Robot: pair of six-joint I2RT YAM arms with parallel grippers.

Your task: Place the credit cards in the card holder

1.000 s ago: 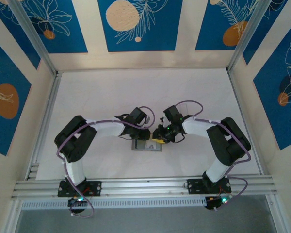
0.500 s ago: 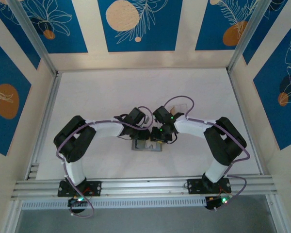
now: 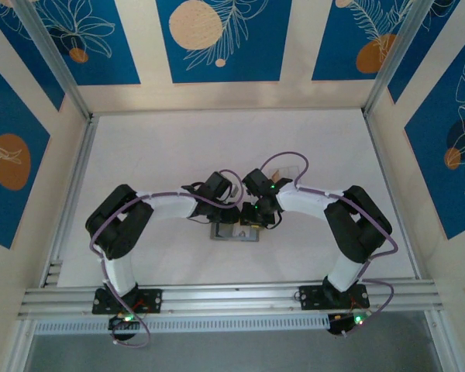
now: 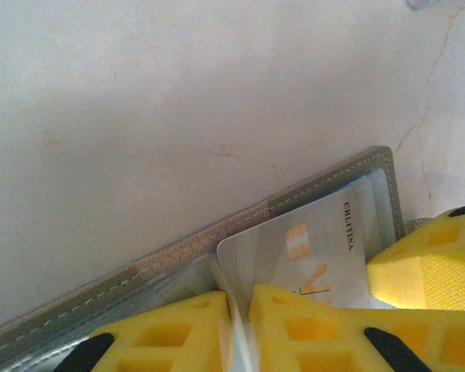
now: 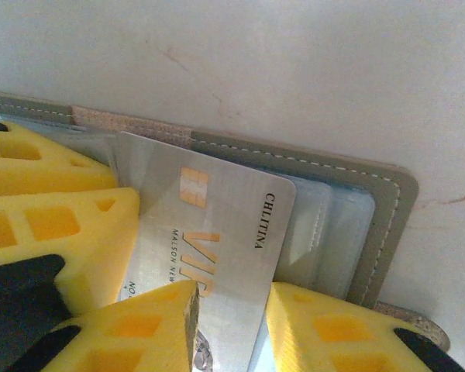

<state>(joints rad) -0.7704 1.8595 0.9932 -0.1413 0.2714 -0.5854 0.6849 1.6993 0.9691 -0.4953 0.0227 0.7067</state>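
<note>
L tool [image 4: 239, 301] clenched on holder [image 5: 335, 166] lip; R tool [image 5: 232, 293] straddles card [image 5: 217, 205], grip unclear. R wrist view: keep card flat, ease it twd 3 o'clock, deeper into holder.

A white table [image 3: 178, 147] with a dull surface and a few faint hairline marks carries a grey card holder [image 3: 235, 232]. It lies opened out flat, close to the near edge and about midway between left and right. A silvery card [image 5: 217, 232] rests part-way on its clear inner pockets.
</note>
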